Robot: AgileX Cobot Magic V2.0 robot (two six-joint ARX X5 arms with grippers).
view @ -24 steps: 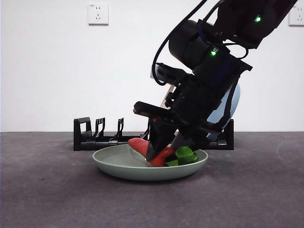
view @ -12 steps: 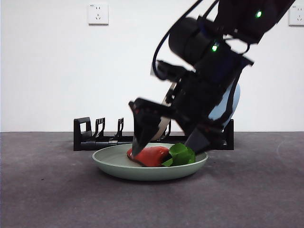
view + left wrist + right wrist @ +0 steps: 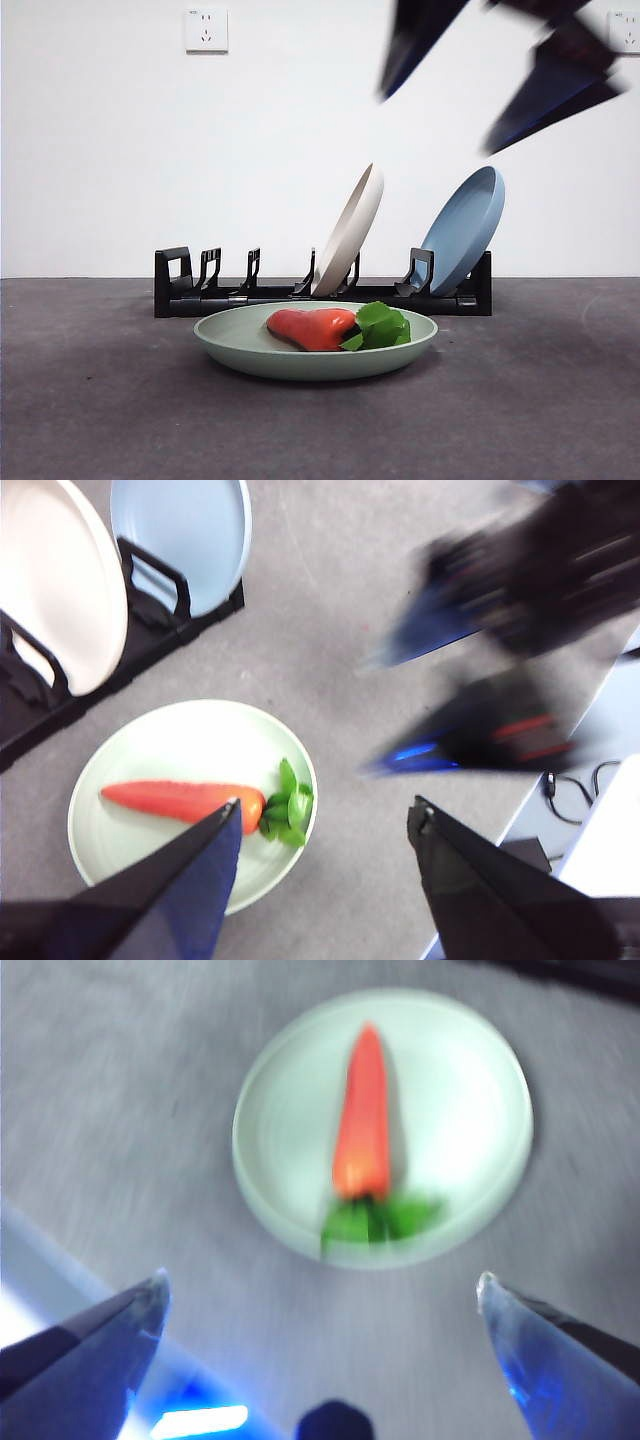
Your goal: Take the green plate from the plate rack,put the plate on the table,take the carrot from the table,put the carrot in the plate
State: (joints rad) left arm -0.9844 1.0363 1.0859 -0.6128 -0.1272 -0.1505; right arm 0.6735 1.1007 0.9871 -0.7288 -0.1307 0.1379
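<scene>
Carrot (image 3: 313, 327) lies on its side in the green plate (image 3: 240, 352), red body pointing one way and leafy top the other, well under the right gripper (image 3: 320, 1305). That gripper hangs high above the plate with its jaws spread wide and nothing between them; in the front view it shows only as two dark blurred tips near the top right. From its own camera the carrot sits about midway between the two jaws, leaves nearer the gripper, tip pointing away.

The left gripper (image 3: 325, 820) is also up off the table (image 3: 90, 400), jaws part open and empty. The plate lies under one of its jaws, and the other arm shows as a dark blur beyond it.

The plate rests flat on the table just in front of the rack (image 3: 190, 290). A white plate (image 3: 350, 230) and a blue plate (image 3: 465, 235) lean upright in the rack's slots, below and behind the raised right gripper.
</scene>
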